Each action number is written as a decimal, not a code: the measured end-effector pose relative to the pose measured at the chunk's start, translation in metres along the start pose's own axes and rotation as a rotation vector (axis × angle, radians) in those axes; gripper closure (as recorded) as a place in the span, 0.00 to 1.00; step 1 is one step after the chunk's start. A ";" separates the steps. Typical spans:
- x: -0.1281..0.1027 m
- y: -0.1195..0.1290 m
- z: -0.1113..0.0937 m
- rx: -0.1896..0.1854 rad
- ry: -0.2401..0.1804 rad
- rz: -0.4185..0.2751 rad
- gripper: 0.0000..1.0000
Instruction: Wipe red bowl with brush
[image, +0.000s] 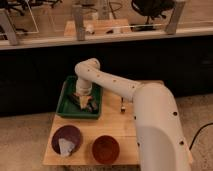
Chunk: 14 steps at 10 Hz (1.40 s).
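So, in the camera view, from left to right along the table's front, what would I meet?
Purple bowl → red bowl → the robot's white arm. The end effector sits farther back, over the green tray.

You're getting warm, dim light falling from above; the white arm (150, 102) is catching a soft sheen, the gripper (86, 101) is sitting shadowed over the green tray (66, 104), and the red bowl (105, 148) is showing faint gloss.
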 end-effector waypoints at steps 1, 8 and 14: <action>0.002 0.001 0.006 -0.006 0.004 0.009 0.47; 0.008 0.004 0.049 -0.037 0.017 0.027 0.47; 0.010 0.002 0.056 -0.039 0.029 0.025 0.47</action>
